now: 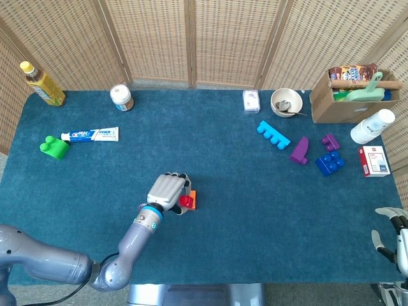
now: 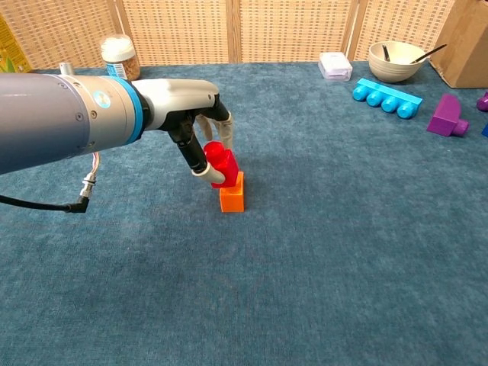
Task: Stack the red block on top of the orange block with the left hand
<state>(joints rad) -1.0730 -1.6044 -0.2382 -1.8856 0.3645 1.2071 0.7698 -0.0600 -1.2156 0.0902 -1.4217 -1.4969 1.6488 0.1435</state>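
Note:
My left hand (image 2: 200, 134) pinches the red block (image 2: 223, 163) between thumb and fingers, holding it tilted just above and slightly left of the orange block (image 2: 232, 194), which sits on the blue cloth. From the head view the left hand (image 1: 167, 192) covers only a small part of the red block (image 1: 186, 201), and only an edge of the orange block (image 1: 192, 200) shows to its right. My right hand (image 1: 390, 231) hangs at the table's lower right edge, fingers apart and holding nothing.
A green block (image 1: 54, 147) and toothpaste tube (image 1: 90, 134) lie at the left, with a bottle (image 1: 42, 84) and jar (image 1: 120, 97) behind them. On the right are a cyan block (image 1: 273, 135), purple and blue blocks (image 1: 330, 162), a bowl (image 1: 285, 102) and a cardboard box (image 1: 351, 95).

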